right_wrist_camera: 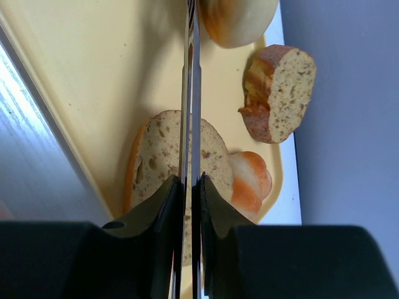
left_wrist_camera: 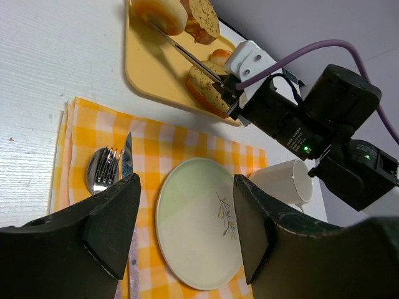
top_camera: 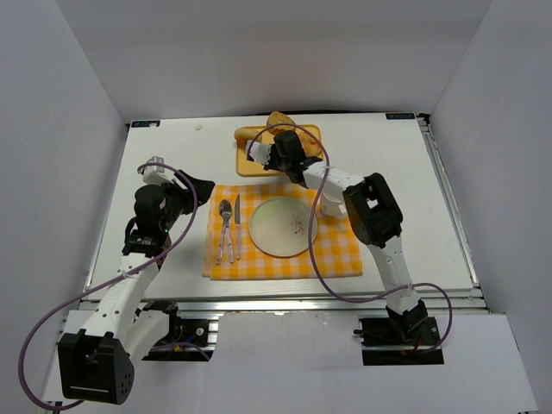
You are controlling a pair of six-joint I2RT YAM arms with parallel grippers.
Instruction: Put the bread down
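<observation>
- Two risks stand out. The right gripper (right_wrist_camera: 191, 18) has its thin fingers drawn nearly together at the left edge of the bread (right_wrist_camera: 237, 18), which lies on the yellow tray (right_wrist_camera: 93, 75) at the top of the wrist view. I cannot tell whether the fingers pinch its rim, so a lift may come up empty.
- A shallow pinch on a soft round rim would likely slip, dropping the bread short of the plate (top_camera: 283, 226) at frame centre.
- The fingers pass just over a bread slice (right_wrist_camera: 156, 162) and could drag it.
- The left gripper (left_wrist_camera: 184, 230) hangs wide open and holds nothing.
- A white desk (top_camera: 172, 147) carries a yellow checked cloth (top_camera: 336, 254), cutlery (top_camera: 228, 228) and a cup (top_camera: 330, 203). Plain white walls enclose three sides.
</observation>
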